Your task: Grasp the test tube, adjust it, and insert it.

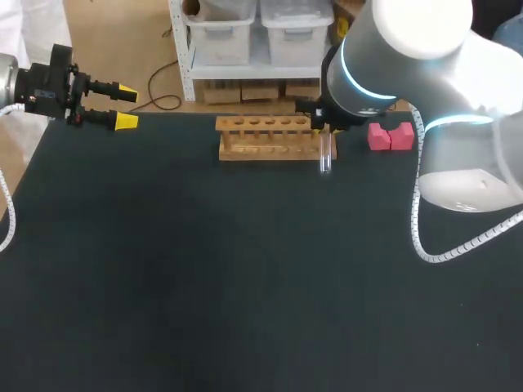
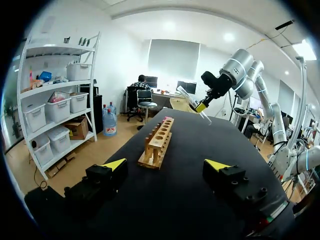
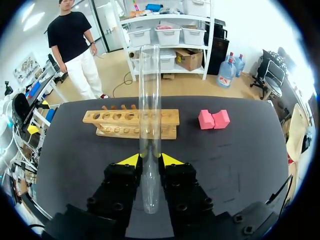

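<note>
Right wrist view shows my right gripper clenched on the test tube, held in the air near one end of the rack. My left gripper hangs released, well apart. The tube looks tilted, so it could catch a hole's rim and slip between the 2 fingers.

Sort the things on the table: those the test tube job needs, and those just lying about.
For the job:
- test tube, clamped in the right gripper
- wooden rack

Lying about:
- pink blocks, beside the rack, apart from it
</note>
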Controlling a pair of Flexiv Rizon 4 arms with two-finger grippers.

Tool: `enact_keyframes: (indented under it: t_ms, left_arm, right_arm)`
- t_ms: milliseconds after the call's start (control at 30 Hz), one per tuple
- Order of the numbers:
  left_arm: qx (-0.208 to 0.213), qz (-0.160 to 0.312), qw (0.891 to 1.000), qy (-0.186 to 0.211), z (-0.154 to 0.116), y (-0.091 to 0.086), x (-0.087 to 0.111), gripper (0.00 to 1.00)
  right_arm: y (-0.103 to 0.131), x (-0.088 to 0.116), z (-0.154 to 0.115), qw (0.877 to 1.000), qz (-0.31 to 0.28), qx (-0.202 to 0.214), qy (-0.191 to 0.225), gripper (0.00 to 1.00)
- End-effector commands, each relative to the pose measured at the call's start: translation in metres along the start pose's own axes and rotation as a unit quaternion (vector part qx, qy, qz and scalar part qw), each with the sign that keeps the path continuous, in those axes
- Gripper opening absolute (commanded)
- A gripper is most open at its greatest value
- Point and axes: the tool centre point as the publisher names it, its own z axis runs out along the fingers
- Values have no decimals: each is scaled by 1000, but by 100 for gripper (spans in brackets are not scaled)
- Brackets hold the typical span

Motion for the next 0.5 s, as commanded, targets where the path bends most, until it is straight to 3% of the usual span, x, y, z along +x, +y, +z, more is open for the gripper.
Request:
enact_keyframes:
  t_ms: [33,167,500]
  left_arm:
    - [-1,2,1000,-1,0,-1,1,100]
    - [-1,2,1000,-1,0,-1,1,100]
    - [-1,2,1000,-1,0,-1,1,100]
  right_arm:
    - [-1,-1,-1,1000,3,3,-20,0]
    - [2,-18,0,997,18,15,-74,0]
    - [10,-52,4,988,36,3,-152,0]
